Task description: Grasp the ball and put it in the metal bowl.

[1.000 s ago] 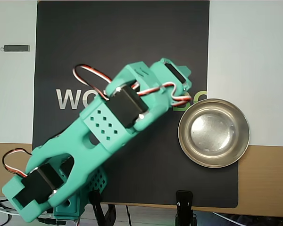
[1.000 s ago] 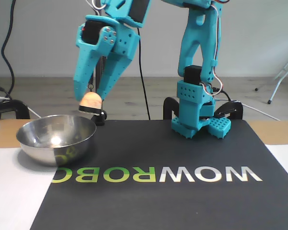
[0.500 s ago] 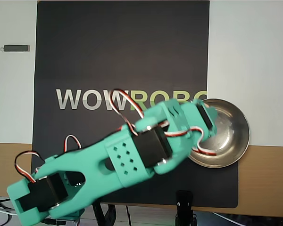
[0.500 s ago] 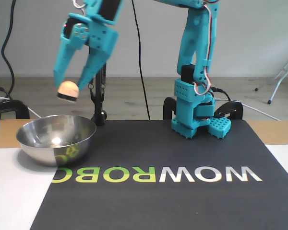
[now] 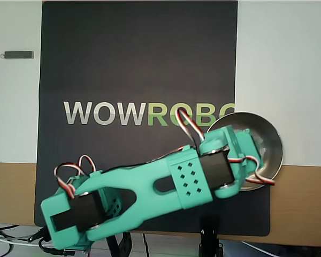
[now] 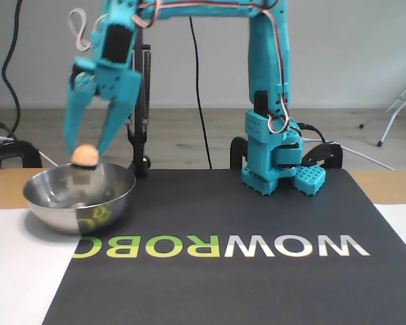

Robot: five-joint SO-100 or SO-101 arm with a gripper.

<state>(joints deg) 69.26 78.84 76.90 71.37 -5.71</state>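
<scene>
In the fixed view the small peach ball hangs just above the rim of the metal bowl, over its middle. My teal gripper points straight down and is shut on the ball at its fingertips. The bowl stands at the left edge of the black mat. In the overhead view my arm reaches across to the bowl and covers its left half. There the ball and the fingers are hidden under the wrist.
The black mat with the WOWROBO logo lies on a white and wood table. My arm's base stands at the mat's back edge. A small dark bar lies on the white surface. Black clamps and cables sit behind.
My arm has swung from over the mat to over the bowl, carrying the ball. The gripper has dropped until the ball is at the height of the rim.
</scene>
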